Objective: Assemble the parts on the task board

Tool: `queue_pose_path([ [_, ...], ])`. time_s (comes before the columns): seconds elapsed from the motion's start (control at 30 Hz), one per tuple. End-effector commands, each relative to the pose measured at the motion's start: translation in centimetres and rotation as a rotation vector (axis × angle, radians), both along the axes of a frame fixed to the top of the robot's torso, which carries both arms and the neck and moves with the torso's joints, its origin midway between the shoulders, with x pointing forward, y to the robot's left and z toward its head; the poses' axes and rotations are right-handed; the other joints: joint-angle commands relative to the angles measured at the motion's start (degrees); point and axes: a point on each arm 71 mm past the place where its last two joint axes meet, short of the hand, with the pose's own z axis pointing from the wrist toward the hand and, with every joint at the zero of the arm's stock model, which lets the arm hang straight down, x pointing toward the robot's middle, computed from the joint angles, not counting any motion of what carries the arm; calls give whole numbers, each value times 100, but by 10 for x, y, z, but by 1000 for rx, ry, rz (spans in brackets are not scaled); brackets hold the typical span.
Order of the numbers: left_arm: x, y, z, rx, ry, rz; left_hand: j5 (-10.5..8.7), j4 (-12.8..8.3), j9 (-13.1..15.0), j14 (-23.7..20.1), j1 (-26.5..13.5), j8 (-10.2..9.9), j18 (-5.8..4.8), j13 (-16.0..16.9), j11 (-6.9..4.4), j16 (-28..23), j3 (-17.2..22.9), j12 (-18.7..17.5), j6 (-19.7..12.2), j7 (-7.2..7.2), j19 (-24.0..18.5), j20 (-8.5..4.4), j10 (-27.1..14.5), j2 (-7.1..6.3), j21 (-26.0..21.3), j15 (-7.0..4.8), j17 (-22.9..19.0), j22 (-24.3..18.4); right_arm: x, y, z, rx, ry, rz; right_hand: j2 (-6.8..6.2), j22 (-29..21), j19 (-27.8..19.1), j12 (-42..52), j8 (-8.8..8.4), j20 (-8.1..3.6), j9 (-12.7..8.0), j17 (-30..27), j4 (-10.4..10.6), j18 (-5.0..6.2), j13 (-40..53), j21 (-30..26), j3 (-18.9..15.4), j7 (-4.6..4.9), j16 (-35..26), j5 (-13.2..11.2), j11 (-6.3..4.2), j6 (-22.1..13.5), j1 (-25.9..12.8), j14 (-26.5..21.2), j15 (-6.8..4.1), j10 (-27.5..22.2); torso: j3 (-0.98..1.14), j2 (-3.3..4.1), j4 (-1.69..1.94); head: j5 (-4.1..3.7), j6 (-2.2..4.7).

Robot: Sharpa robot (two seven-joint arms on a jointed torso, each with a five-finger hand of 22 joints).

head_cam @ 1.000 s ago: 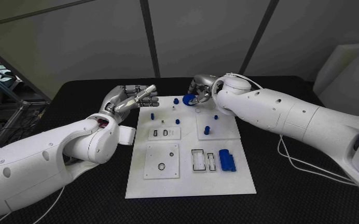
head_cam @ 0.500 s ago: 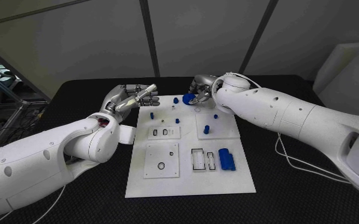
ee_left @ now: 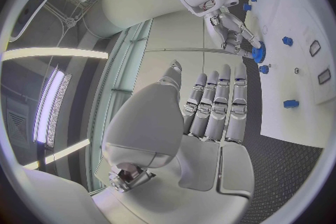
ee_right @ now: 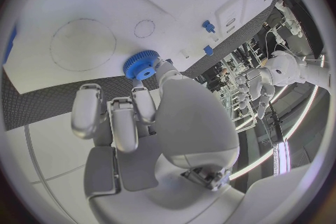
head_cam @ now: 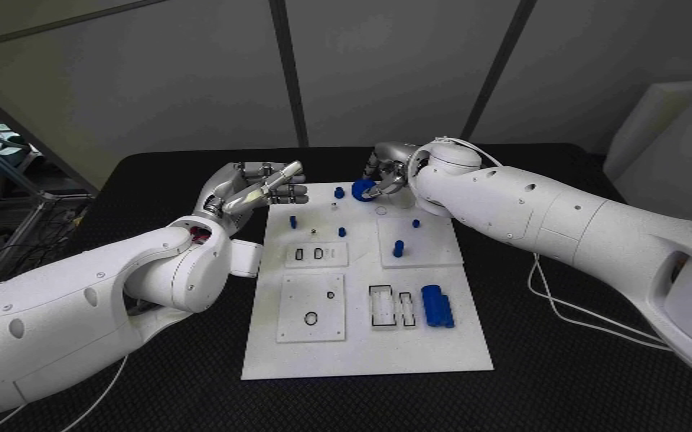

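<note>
The task board (head_cam: pixel 368 342) lies at centre frame in the head view. The right hand (head_cam: pixel 384 174), above centre at the board's far edge, is clamped on a blue gear (head_cam: pixel 365 192), fingers pinched round it; the right wrist view shows the gear (ee_right: pixel 142 64) at the fingertips above the white plate. The left hand (head_cam: pixel 257 188), left of centre beside the board, holds nothing, its fingers (ee_left: pixel 218 103) extended straight, side by side. Blue pegs (head_cam: pixel 400 250) stand on the board; a blue cylinder (head_cam: pixel 437 308) lies lower right of the board.
</note>
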Motion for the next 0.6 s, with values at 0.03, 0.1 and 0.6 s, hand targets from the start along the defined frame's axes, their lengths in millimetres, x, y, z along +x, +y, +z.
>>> queue_pose_path([
  [0.03, 0, -2, 1, -5, -1, -15, -25, -31, -5, -7, 17, -31, 70, 7, 25, -33, -18, -35, -8, 21, 35, 16, -20, 36, -5, 19, 8, -9, -1, 1, -4, -17, 34, 10, 24, 12, -6, 41, 40, 45, 15, 841, 3, -34, 12, -10, 8, -7, 26, -43, 25, 91, -34, 463, 13, 7, 0, -1, -1, 1, -4],
  [0.1, 0, -2, 1, -5, -1, -15, -25, -34, -5, -8, 21, -32, 70, 7, 25, -34, -17, -35, -9, 21, 35, 16, -21, 38, -6, 19, 9, -9, -1, 1, -4, -28, 26, 11, 47, 19, -3, 53, 72, 40, 28, 848, -29, -35, 24, -7, 22, -14, 29, -60, 18, 173, -5, 464, 7, 15, 0, 0, -1, 2, -4],
  [0.6, 0, -3, 1, -6, 5, -24, -25, -41, -5, -8, 30, -33, 71, 7, 25, -36, -15, -36, -9, 21, 35, 16, -21, 44, -6, 20, 12, -10, -4, 10, 1, -94, -89, 38, 48, 97, 44, 109, 146, 18, 49, 939, -274, -50, 86, 31, 87, -34, 68, -314, -7, 426, 199, 483, -15, 53, 2, -2, -3, -10, -22],
])
